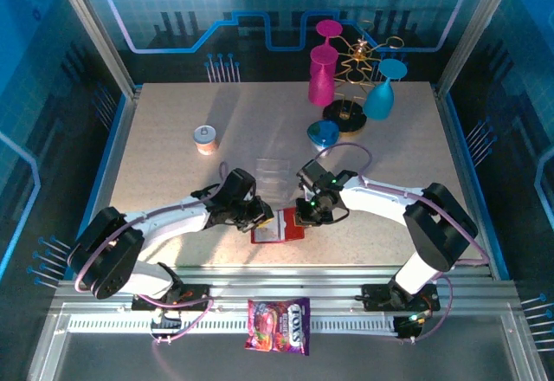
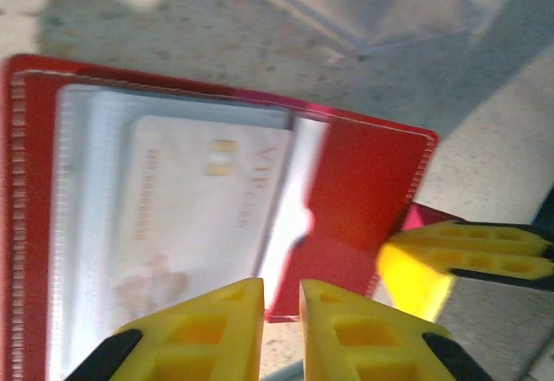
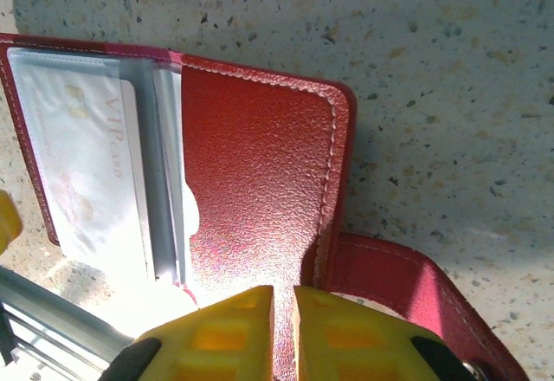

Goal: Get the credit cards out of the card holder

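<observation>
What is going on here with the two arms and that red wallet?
Both arms work on the open wallet near the front of the table. The right fingers are closed on its flap, next to the tab. The left fingers sit almost closed at the wallet's other side; whether they pinch it is not clear. A pale card lies in the clear pocket, so no card looks removed yet.

Warm, hard light brightens the table [image 1: 173,190], with blue-tinted surroundings. Above the left fingers [image 2: 208,329] the card holder [image 2: 363,190] is smeared by blur, its clear pocket glaring white. Above the right fingers [image 3: 225,329] the leather grain is sharp, with a blown-out patch just left of them.
</observation>
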`<action>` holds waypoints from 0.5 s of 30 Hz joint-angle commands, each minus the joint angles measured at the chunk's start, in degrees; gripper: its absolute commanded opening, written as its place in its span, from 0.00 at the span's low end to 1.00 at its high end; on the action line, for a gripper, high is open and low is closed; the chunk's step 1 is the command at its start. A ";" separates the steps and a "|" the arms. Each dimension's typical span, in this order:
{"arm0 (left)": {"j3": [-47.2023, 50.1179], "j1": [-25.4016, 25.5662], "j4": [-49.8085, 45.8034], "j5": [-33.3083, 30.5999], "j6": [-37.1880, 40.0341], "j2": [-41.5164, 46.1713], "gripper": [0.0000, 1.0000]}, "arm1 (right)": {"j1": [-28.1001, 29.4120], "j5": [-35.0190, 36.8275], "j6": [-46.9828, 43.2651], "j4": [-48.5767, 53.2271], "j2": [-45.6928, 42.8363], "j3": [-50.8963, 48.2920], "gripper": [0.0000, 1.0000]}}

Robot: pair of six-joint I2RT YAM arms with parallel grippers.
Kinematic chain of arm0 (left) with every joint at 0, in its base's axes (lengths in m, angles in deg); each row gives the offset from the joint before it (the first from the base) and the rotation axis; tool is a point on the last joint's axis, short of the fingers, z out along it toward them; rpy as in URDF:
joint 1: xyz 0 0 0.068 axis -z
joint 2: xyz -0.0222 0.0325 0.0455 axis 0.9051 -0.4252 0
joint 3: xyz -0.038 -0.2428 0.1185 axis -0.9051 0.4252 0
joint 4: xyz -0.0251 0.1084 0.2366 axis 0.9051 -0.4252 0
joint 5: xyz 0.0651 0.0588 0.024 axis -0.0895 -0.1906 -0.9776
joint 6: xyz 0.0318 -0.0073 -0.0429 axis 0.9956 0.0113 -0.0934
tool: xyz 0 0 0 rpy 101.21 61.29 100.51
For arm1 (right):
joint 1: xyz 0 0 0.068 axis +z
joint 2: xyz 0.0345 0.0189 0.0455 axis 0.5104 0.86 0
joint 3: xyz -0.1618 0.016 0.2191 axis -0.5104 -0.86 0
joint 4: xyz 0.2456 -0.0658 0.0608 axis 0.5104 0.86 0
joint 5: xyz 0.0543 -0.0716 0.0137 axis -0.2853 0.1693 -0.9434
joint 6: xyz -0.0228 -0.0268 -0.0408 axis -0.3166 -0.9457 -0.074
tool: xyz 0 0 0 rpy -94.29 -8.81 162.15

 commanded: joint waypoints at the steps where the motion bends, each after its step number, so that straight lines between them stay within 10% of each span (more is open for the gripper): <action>1: 1.82 -0.88 -2.20 -1.09 1.90 0.06 0.19 | 0.14 0.83 -0.92 0.99 1.36 0.81 0.15; 15: 3.61 -1.14 -1.73 -1.80 3.02 -2.21 0.19 | 0.09 1.47 -0.92 -0.27 4.12 -1.44 0.14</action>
